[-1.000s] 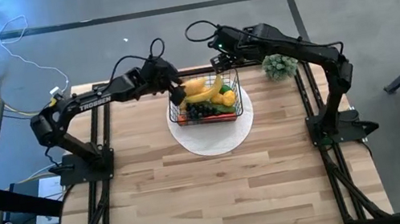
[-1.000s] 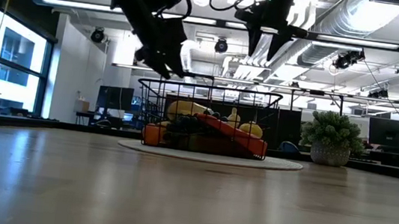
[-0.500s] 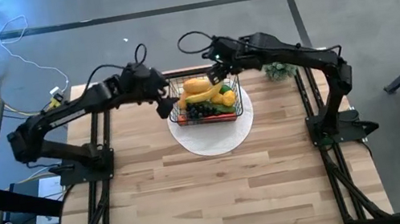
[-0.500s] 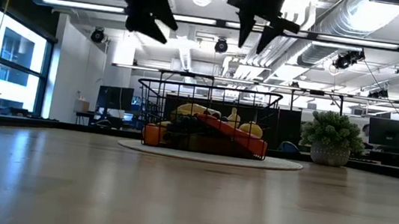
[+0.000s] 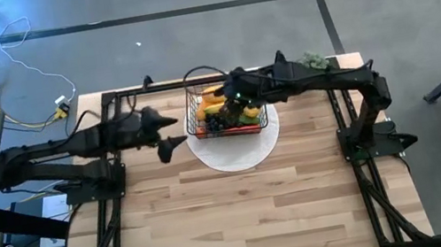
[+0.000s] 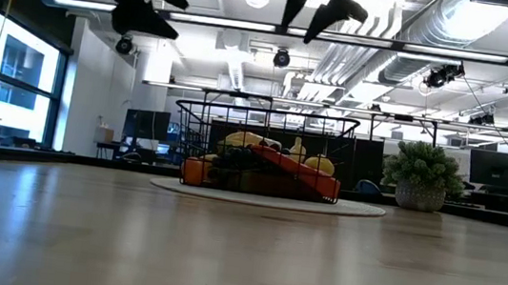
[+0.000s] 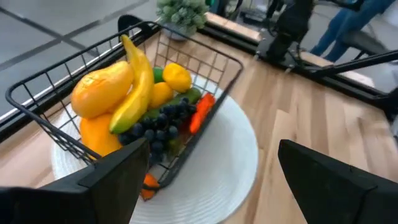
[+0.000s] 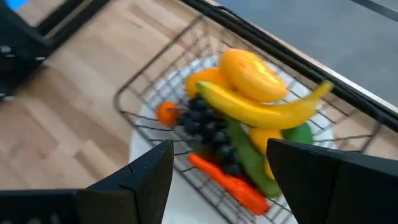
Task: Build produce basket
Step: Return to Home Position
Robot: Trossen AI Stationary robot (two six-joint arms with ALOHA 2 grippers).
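The left gripper (image 7: 217, 186) has its two fingers (image 7: 106, 180) wide apart with nothing between them. It hangs high over the table (image 5: 245, 218), beside the left rim of the white disc (image 7: 217, 168) and apart from the basket (image 5: 190, 118). The right gripper (image 8: 217, 180) has its fingers only part open and empty, and it hangs well above the basket without touching it. The basket stands on the disc near the middle of the table's far edge. In it lie a banana (image 7: 134, 87), a mango (image 7: 99, 90), a lemon (image 7: 176, 76), dark grapes (image 7: 158, 124), a red chilli (image 7: 202, 112) and a cucumber (image 8: 249, 155). A small plant (image 6: 421, 173) stands near the far right corner.
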